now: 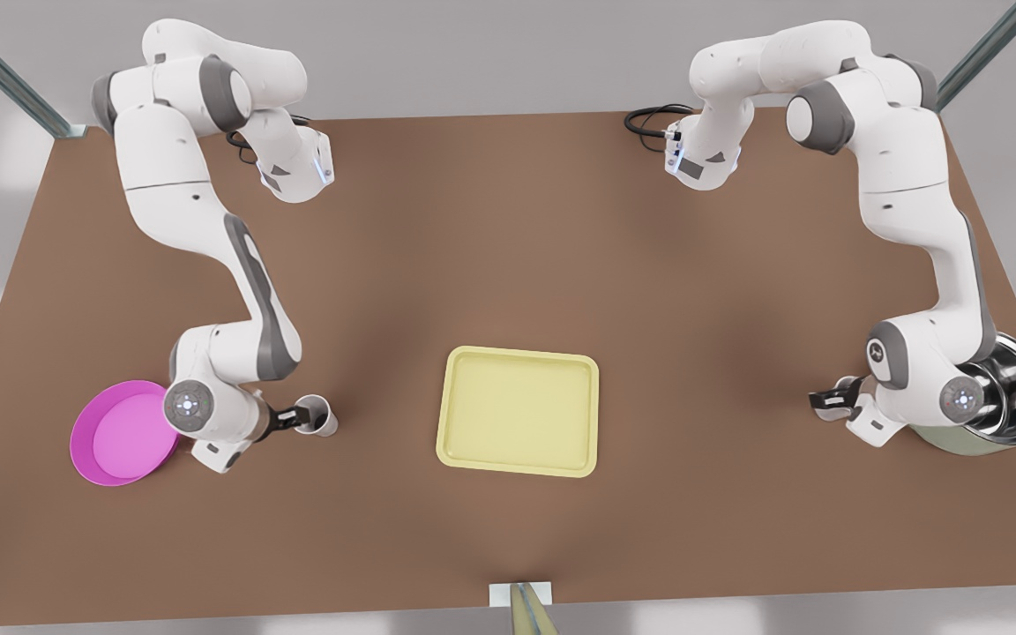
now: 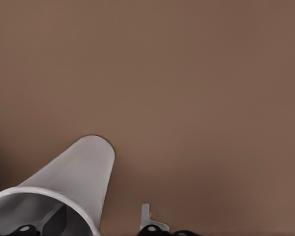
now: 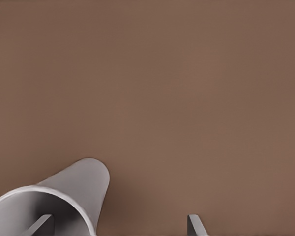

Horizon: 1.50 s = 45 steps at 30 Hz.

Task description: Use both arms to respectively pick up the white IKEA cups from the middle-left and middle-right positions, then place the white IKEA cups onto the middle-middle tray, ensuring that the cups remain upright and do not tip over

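One white cup point(image 1: 323, 416) stands upright on the brown table at the front view's left, left of the pale yellow tray point(image 1: 519, 410). My left gripper point(image 1: 300, 416) is open at the cup's point(image 2: 83, 172) rim, one finger point(image 2: 51, 216) inside it and the other finger point(image 2: 145, 216) outside, a gap away from the wall. At the front view's right, my right gripper point(image 1: 828, 401) is open and wider over the second white cup point(image 3: 73, 187). One of its fingers point(image 3: 42, 225) is inside that cup and the other finger point(image 3: 194, 225) stands well outside.
A round pink plate point(image 1: 120, 432) lies just behind the left wrist. A large steel pot point(image 1: 1015, 388) sits against the right arm's wrist. Bare brown table point(image 1: 517, 247) surrounds the tray, which holds nothing.
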### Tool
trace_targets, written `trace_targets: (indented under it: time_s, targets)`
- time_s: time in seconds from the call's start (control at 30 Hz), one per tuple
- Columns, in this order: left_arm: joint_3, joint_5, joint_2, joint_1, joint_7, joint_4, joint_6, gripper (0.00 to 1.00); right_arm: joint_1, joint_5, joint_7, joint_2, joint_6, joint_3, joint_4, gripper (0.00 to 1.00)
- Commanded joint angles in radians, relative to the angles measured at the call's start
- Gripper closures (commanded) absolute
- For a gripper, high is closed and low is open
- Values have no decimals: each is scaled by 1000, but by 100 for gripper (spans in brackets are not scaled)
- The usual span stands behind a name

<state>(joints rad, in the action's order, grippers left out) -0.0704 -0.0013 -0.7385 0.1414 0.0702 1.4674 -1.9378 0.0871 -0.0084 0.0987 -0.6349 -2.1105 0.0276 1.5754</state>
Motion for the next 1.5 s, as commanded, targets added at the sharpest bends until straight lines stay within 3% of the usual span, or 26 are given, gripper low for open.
trace_targets:
  time_s: [0.0, 0.1, 0.17, 0.3, 0.33, 0.4, 0.43, 0.47, 0.5, 0.53, 0.57, 0.67, 0.73, 0.83, 0.9, 1.1, 1.13, 1.17, 1.2, 1.47]
  targets:
    - [0, -3, 1, -2, 49, -1, -1, 59, 0, 2, -50, -9, -42, 0, 3, 0]
    - [0, -2, 2, 0, 49, -2, 2, 63, 0, 4, -50, -28, -45, 0, 8, 0]
    - [0, -5, 2, 0, 48, -4, -1, 79, 0, 2, -50, -37, -45, 0, 8, 0]
    - [3, 1, 27, -25, -10, -4, -21, 79, 3, 1, -50, -40, -45, 2, 23, 0]
    - [3, 1, 56, -68, -71, 1, -20, 79, 8, 2, -50, -42, -45, 2, 23, 7]
    - [3, 1, 70, -115, -155, -1, -18, 79, 10, 1, -50, -42, -46, 2, 23, 39]
    - [20, 3, 73, -135, -197, -12, 6, 79, 13, 2, -50, -42, -46, 2, 23, 47]
    - [47, 17, 70, -155, -228, -47, 80, 79, 13, 1, -50, -42, -46, 2, 23, 48]
    - [52, 38, 70, -279, -377, -53, 86, 79, 22, 2, -50, -42, -46, 0, 23, 48]
    - [52, 35, 70, -423, -650, -56, 91, 79, 23, 2, -50, -42, -46, 0, 23, 53]
    - [69, 8, 62, -508, -799, -84, 89, 79, 23, 1, -50, -42, -46, 1, 23, 64]
    - [158, -22, 5, -583, -1096, -205, 82, 79, 23, -1, -33, -39, -45, 2, 20, 78]
    - [159, -23, -25, -628, -1142, -246, 77, 79, 23, 5, -33, -22, -34, 8, 15, 79]
    - [159, -23, -147, -674, -1204, -380, 77, 79, 23, 1, -10, 9, -35, 83, 2, 79]
    - [159, -22, -177, -689, -1199, -388, 53, 79, 34, -2, -10, 9, -52, 149, -20, 79]
    - [155, -16, -200, -697, -1199, -381, 77, 79, 235, -1, -13, -9, -147, 184, -48, 79]
    - [155, -16, -202, -697, -1198, -381, 76, 59, 252, 4, -13, -23, -181, 186, -49, 79]
    - [155, -16, -205, -697, -1196, -381, 76, 18, 261, 5, -14, -37, -207, 186, -49, 79]
    - [155, -16, -205, -695, -1193, -383, 76, 0, 263, 7, -13, -46, -218, 201, -49, 79]
    - [156, -20, -186, -687, -1192, -388, 102, 0, 261, 7, -13, -128, -312, 248, -49, 79]
